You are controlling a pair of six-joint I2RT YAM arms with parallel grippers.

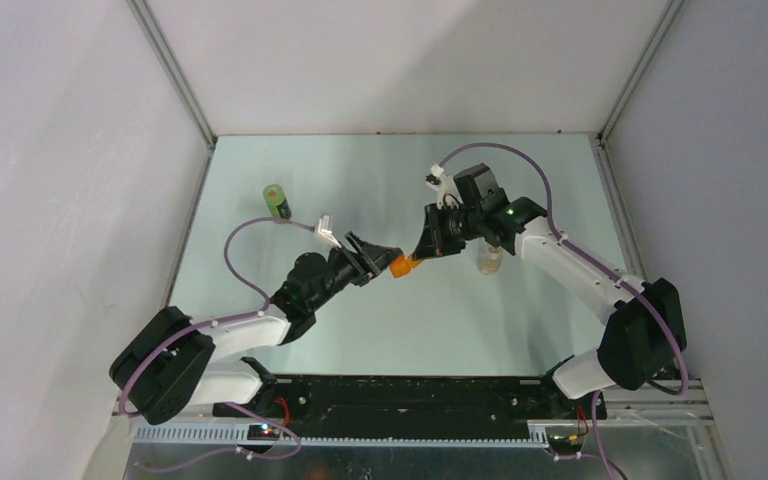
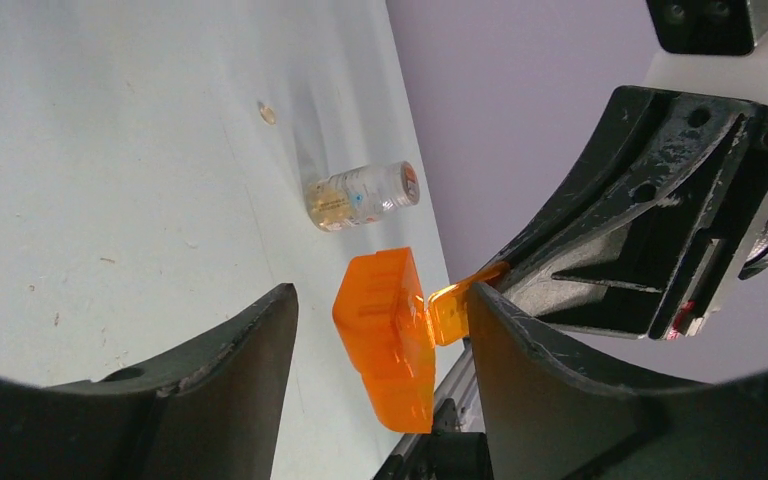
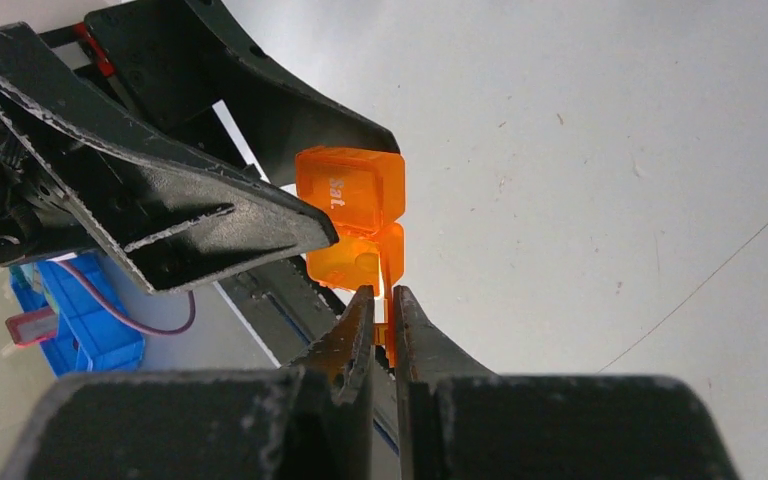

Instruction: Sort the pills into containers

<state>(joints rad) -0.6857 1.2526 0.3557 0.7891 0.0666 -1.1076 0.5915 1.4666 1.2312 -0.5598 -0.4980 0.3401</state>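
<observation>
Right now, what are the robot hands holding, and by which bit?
The right gripper pinches the orange box by its thin lid flap. The left gripper stands open around the box's body, not gripping.

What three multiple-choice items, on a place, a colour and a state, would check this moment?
1. Where is the bottle?
A) right half of the table
B) at its near edge
C) midair
2. What colour is the box?
A) blue
B) orange
C) green
3. The right gripper is:
A) wide open
B) shut on the box's flap
C) out of view
Answers: 1 A, the top view shows it there; 2 B, clear orange in both wrist views; 3 B, it pinches the thin flap.
</observation>
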